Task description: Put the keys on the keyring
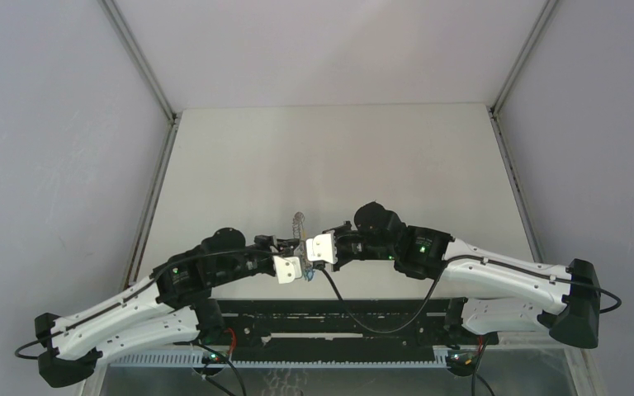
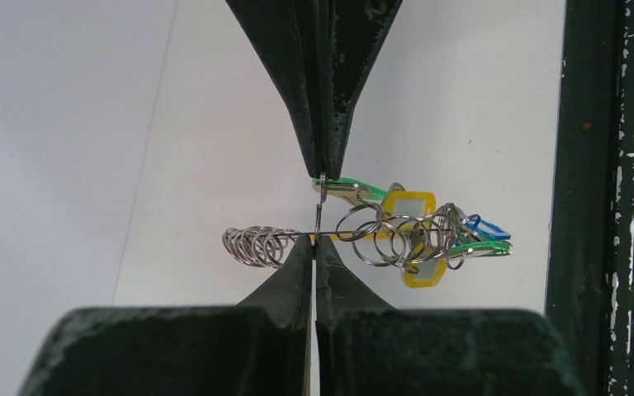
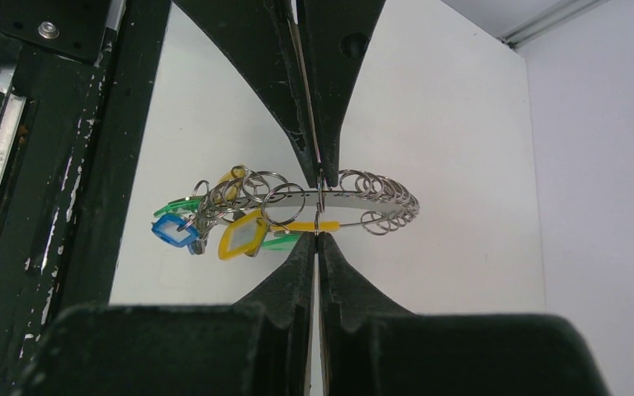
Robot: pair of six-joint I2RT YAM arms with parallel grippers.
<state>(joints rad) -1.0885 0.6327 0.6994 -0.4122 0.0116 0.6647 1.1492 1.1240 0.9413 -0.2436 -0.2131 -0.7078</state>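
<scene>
Left fingers (image 2: 293, 276): closed, pinching thin wire of keyring (image 2: 256, 246); green key (image 2: 348, 189) just beside tips.
Right fingers (image 3: 293, 276): closed on same keyring from opposite side.
Keyring hangs in air between both arms, above bench (image 2: 215, 124).
Keys (image 3: 175, 231) bunched at one end, small rings tangled there.
Risk: arms pulling or twisting unevenly; wire could slip from pinch and bundle drop. Tangle may stop key sliding.
</scene>
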